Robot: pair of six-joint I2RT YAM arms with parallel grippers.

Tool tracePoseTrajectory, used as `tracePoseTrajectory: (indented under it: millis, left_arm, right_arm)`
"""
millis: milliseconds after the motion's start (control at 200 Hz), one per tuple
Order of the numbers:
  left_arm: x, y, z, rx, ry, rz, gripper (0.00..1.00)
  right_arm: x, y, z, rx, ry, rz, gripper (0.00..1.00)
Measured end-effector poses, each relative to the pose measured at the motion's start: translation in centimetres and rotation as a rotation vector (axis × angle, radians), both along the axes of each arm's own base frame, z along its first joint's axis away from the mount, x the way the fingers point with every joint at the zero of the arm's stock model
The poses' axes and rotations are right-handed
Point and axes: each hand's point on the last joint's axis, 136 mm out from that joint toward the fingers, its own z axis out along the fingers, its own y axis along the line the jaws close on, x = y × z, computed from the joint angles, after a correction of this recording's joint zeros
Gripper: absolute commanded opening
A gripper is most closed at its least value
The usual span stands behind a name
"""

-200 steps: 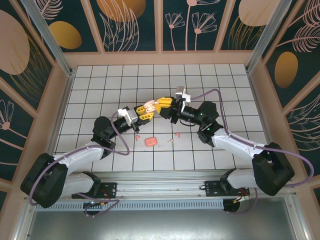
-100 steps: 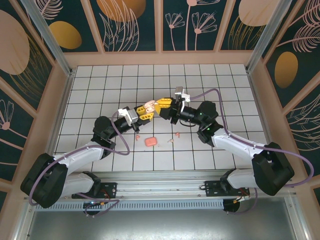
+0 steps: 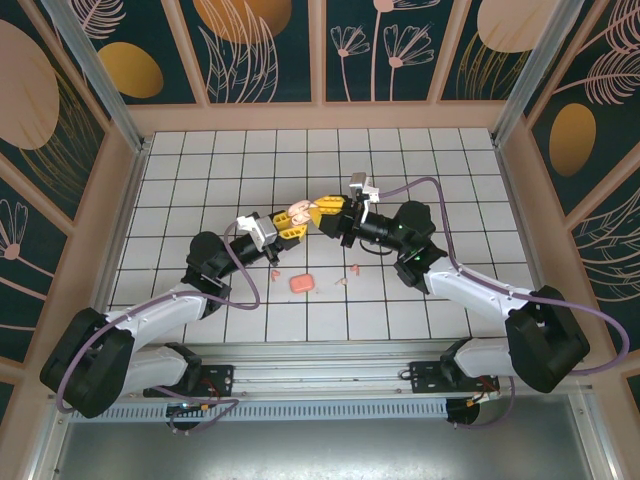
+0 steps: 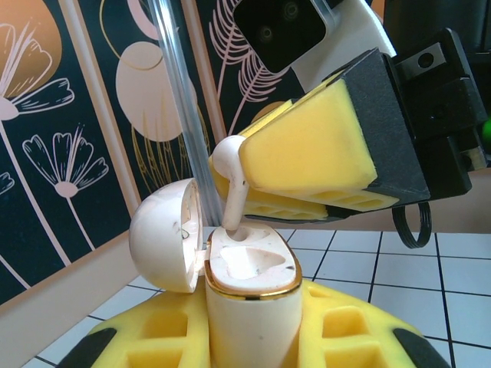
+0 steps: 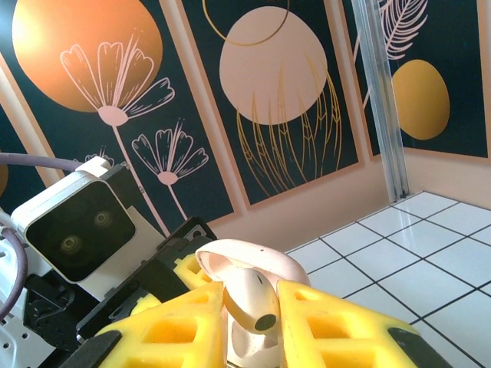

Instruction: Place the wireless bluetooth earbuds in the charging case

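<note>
My left gripper (image 3: pixel 287 224) (image 4: pixel 253 337) is shut on the cream, gold-rimmed charging case (image 4: pixel 252 295) (image 3: pixel 298 212), which it holds upright above the table. The case's lid (image 4: pixel 164 233) (image 5: pixel 285 265) is swung open. My right gripper (image 3: pixel 320 213) (image 5: pixel 250 326) is shut on one pale earbud (image 4: pixel 230 180) (image 5: pixel 253 300), which hangs stem-down between its yellow pads (image 4: pixel 307 149). The stem tip sits in the mouth of the case's far slot. The near slot shows nothing in it. Tiny pink pieces (image 3: pixel 273 272) (image 3: pixel 354 268) lie on the tiles below.
A coral-pink rounded box (image 3: pixel 301 283) lies on the white grid table (image 3: pixel 450 180) near the front, with another tiny pink piece (image 3: pixel 341 281) just to its right. Patterned walls and metal posts ring the table.
</note>
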Motion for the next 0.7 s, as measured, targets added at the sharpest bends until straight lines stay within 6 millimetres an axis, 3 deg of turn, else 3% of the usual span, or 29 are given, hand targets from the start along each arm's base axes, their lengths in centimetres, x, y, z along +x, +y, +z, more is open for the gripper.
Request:
tracePoseTrajectory:
  millis: [701]
  left_arm:
    - [0.3,0.0,-0.5,0.015,0.013,0.014,0.13]
  right_arm:
    - [-0.4,0.1,-1.2,-0.083,0.022,0.026,0.22]
